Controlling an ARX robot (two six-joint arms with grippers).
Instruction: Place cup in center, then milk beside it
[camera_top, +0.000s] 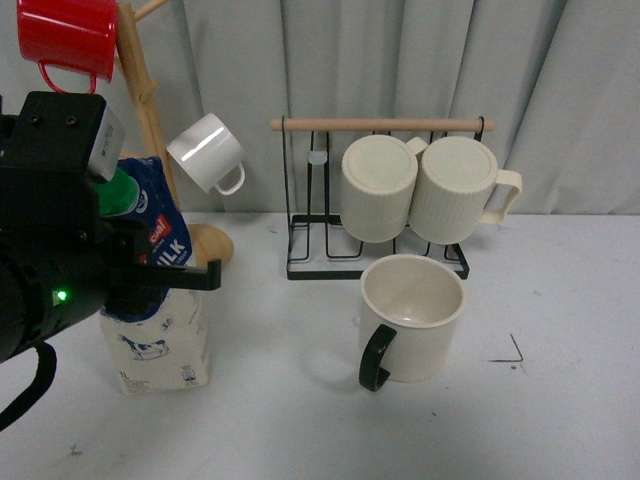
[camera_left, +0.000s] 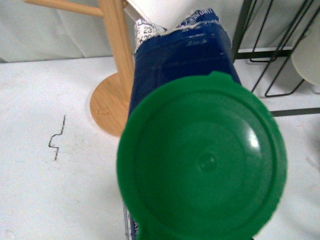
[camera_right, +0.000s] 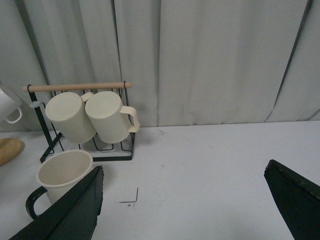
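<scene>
The milk (camera_top: 160, 335), a blue-and-cream carton with a green cap (camera_left: 202, 160), stands at the table's left, about a hand's width left of the cup. My left gripper (camera_top: 150, 272) is shut on its upper part, and the black arm hides most of the blue top. I cannot tell whether its base touches the table. The cup (camera_top: 412, 315) is a wide cream mug standing upright near the middle, its black handle (camera_top: 376, 357) turned toward me. My right gripper (camera_right: 185, 205) hangs open over bare table right of the cup (camera_right: 62, 172), holding nothing.
Behind the cup, a black wire rack (camera_top: 300, 262) with a wooden bar carries two ribbed cream mugs (camera_top: 380, 188). A wooden mug tree (camera_top: 150, 110) at back left holds a red mug (camera_top: 68, 35) and a small white mug (camera_top: 207, 152). A black corner mark (camera_top: 510, 352) lies right of the cup.
</scene>
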